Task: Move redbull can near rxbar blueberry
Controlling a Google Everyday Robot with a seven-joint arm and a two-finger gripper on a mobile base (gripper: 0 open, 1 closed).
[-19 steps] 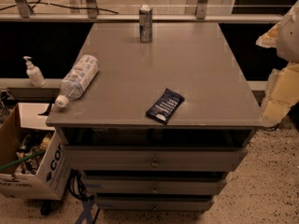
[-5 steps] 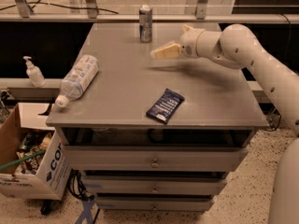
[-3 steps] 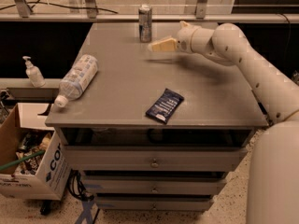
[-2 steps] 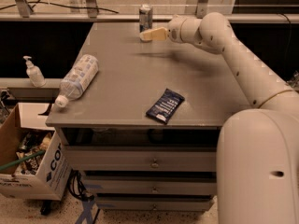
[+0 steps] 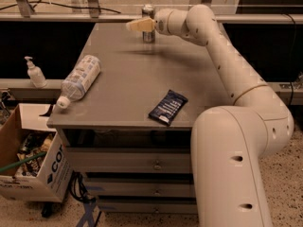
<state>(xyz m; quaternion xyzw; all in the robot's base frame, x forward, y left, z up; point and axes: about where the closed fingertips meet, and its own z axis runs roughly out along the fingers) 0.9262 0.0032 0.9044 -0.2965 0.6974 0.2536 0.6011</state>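
comparing with 0.7 s ago: the gripper point(image 5: 135, 25) has slid further left along the back of the bench point(image 5: 123, 63); its pale tip was then already across the can's lower front and now pokes out past its left side. the can, the bar and the bottle lie where they did.
redbull can point(image 5: 148, 37): upright at the far edge of the bench, near the middle of that edge. slim, with a silver top and a dark lower body. its middle band is hidden behind the gripper.
rxbar blueberry point(image 5: 168, 107): flat on the bench near the front edge, right of centre. dark navy wrapper, lying at a slant, well apart from the can.
jaws: cannot tell whether they are spread or pressed together. they overlap the can in this view, but contact cannot be made out.
arm: comes in from the right, forearm raised over the far right part of the bench.
water bottle point(image 5: 80, 78): clear, on its side at the left edge, cap toward the front corner.
off the bench: a pump bottle point(image 5: 34, 72) on a ledge to the left, a cardboard box point(image 5: 40, 174) on the floor below.
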